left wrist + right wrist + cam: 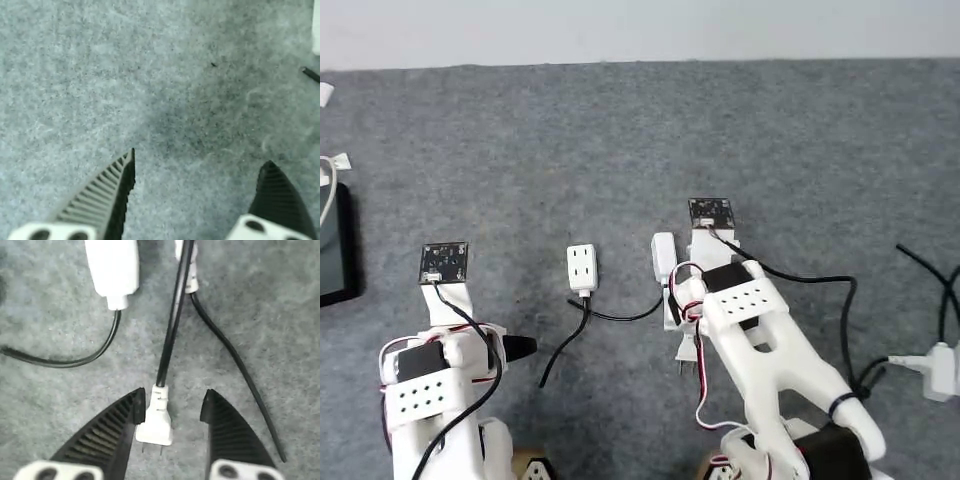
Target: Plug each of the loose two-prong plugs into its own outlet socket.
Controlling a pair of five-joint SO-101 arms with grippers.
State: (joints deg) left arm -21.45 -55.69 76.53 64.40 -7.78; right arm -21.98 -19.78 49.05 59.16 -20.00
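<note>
Surface: grey felt-like mat (800, 130), with a pale wall along its far edge.
Outlet socket: small white block (582, 268) lying flat on the surface, a black cord trailing from its near end.
Left arm: to the left of the outlet socket, well apart from it.
Left claw: (201, 156) spread wide above bare mat, nothing between the fingers.
Right arm: to the right of the outlet socket, bent over a second white block (663, 257) that lies near the socket and parallel to it.
Right claw: (175, 391) spread, straddling the plug and pinching nothing.
Two-prong plug: white (156, 422), lying loose on the surface to the right of the outlet socket, under the right arm. The prongs point away from its black cord. One finger (117, 432) is touching or just beside the plug body, cannot tell which. The other finger stands apart.
White adapter: (940, 368) far to the right of the outlet socket, with cables attached.
Dark screen: (335, 250) far to the left of the outlet socket, at the edge of the high view.
</note>
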